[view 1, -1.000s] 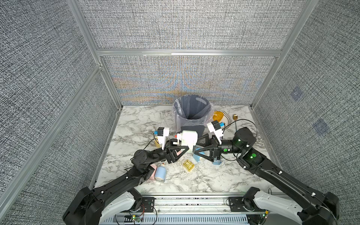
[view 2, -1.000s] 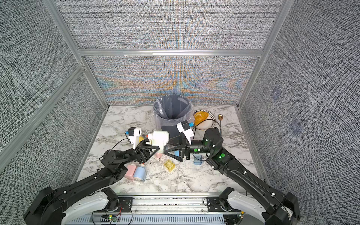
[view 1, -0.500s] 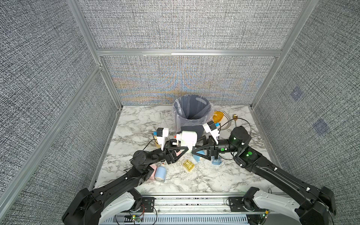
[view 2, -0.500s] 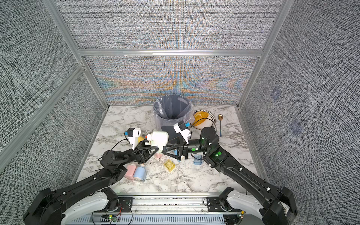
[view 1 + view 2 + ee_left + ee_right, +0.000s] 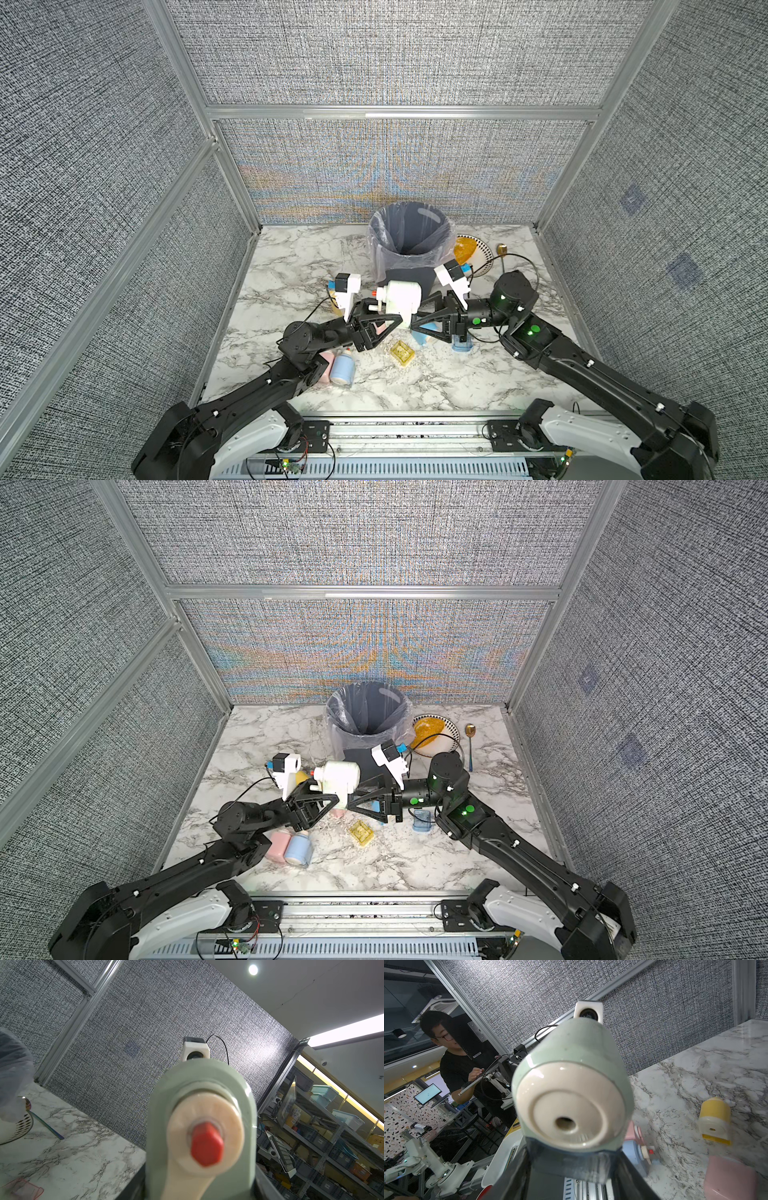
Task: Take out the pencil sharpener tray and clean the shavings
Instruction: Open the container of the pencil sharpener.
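Note:
A pale green pencil sharpener [image 5: 401, 300] [image 5: 338, 778] hangs in the air in front of the bin. My left gripper [image 5: 392, 321] [image 5: 330, 803] is shut on its body from the crank side. The cream crank with a red knob [image 5: 206, 1145] fills the left wrist view. My right gripper [image 5: 415, 326] [image 5: 353, 804] [image 5: 571, 1184] is shut on the smoky translucent tray [image 5: 571, 1160], which sits under the sharpener's cream front face with its pencil hole [image 5: 565, 1123]. The tray is still seated in the sharpener. The shavings are hidden; the tray's inside is a blur.
A grey lined bin [image 5: 409, 232] stands behind the sharpener. On the marble lie a yellow tray [image 5: 402, 353], a blue tray [image 5: 462, 343], pink and blue sharpeners [image 5: 341, 368] and a yellow sharpener [image 5: 714, 1120]. A bowl [image 5: 471, 253] and a spoon [image 5: 501, 249] are at the back right.
My right gripper has moved left to the sharpener and closed its jaws on the tray. The left gripper has kept its hold on the sharpener.

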`<state>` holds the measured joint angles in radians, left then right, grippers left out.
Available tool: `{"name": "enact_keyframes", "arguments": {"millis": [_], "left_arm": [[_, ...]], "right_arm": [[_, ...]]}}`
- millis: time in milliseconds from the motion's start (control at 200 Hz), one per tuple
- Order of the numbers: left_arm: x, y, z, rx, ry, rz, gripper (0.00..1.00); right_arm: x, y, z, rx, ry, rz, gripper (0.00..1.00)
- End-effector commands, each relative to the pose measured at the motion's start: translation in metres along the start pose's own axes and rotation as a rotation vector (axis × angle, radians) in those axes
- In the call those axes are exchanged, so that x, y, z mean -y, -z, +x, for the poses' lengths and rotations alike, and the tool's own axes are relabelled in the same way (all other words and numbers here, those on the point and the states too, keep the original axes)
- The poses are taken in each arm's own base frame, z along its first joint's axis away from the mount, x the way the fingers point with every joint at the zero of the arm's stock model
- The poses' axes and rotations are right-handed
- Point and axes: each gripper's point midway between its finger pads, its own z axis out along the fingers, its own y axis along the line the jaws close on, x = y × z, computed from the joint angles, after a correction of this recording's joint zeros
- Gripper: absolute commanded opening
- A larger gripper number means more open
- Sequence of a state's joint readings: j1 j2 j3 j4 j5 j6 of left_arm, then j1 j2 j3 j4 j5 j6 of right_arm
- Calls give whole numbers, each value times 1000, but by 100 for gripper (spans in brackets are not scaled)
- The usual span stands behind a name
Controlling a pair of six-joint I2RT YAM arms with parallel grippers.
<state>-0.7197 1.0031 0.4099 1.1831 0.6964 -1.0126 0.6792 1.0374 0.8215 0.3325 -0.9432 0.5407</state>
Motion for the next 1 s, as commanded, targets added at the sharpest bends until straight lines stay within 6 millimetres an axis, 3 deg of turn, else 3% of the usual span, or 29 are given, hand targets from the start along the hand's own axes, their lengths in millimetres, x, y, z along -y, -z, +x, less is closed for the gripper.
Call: {"name": "enact_keyframes", "arguments": {"millis": [0, 170, 205, 621, 861, 996], "left_arm": [[8, 2, -7, 28, -53, 22, 0], [11, 1, -9, 32, -55, 27, 0], [11, 1, -9, 32, -55, 28, 0], [11, 1, -10, 32, -55, 24, 0], [10, 1, -9, 32, -54, 25, 0], [10, 1, -9, 32, -52, 25, 0]], "right_arm": [[2, 5, 0, 7, 8, 18, 46], [2, 9, -2, 15, 16, 24, 46], [9, 9, 9, -1, -8, 33, 46], [10, 14, 10, 3, -7, 39, 47], [7, 11, 6, 8, -10, 1, 80], [6, 9, 2, 12, -12, -17, 87]]}}
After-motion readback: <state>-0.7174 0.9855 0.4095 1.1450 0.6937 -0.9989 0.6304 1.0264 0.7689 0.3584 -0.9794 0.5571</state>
